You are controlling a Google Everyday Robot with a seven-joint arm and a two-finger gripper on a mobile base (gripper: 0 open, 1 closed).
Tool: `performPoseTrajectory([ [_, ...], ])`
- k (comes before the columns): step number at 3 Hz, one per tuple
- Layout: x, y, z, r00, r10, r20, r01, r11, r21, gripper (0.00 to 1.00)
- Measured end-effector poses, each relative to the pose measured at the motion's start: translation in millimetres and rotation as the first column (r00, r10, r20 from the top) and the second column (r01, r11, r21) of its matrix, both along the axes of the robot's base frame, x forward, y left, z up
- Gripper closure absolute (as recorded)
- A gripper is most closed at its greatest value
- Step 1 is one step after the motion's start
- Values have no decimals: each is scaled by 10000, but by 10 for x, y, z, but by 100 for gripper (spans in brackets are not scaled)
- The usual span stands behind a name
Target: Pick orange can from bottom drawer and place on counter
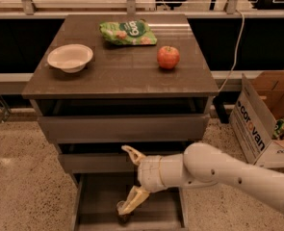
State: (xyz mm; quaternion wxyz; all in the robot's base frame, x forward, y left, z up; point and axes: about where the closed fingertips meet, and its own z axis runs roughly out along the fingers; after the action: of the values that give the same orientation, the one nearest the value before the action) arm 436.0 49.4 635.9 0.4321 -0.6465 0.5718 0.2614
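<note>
The orange can (122, 212) stands upright on the floor of the open bottom drawer (98, 201), near its front; only its silver top and upper body show at the frame's lower edge. My gripper (131, 179) is open, with one fingertip (128, 149) up by the middle drawer and the other fingertip (127, 207) right beside the can's top. The white arm reaches in from the right. The dark brown counter (117, 73) tops the cabinet.
On the counter are a white bowl (70, 57) at left, a green snack bag (128, 32) at the back and a red-orange apple (168, 57) at right. A cardboard box (266, 119) stands on the floor to the right.
</note>
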Motion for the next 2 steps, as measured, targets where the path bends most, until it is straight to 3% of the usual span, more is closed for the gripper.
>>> performPoseTrajectory([
  [1,48,144,-529,9989,-328,-326,335,9992,228,0],
  [2,44,259,-1035,9957,-233,-902,274,9986,442,0],
])
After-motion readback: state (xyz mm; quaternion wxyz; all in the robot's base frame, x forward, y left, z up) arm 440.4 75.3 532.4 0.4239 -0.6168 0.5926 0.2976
